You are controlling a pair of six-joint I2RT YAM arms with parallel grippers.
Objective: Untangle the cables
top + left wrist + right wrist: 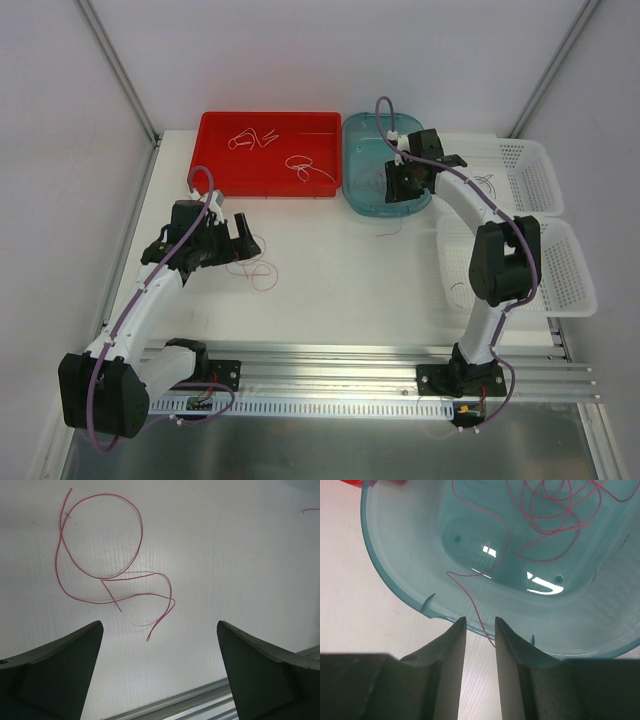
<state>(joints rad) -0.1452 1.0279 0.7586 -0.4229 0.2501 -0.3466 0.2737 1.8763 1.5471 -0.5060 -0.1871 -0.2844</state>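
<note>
A thin red cable (141, 527) lies in loose loops on the white table, just ahead of my left gripper (160, 630), which is wide open and holds nothing. From above, that cable (262, 272) sits right of the left gripper (245, 230). My right gripper (405, 182) hovers at the near rim of the teal bin (365, 140). A tangle of red cables (547, 530) lies in the bin (405, 545). One red strand (473, 600) trails over the rim and passes between the right gripper's (480, 621) fingers. These stand a narrow gap apart and do not pinch the strand.
A red tray (215, 150) at the back left holds white cables (298, 165). Two white baskets (530, 175) (560, 270) stand along the right side. A short red strand (385, 233) lies on the table below the bin. An aluminium rail (350, 360) runs along the near edge.
</note>
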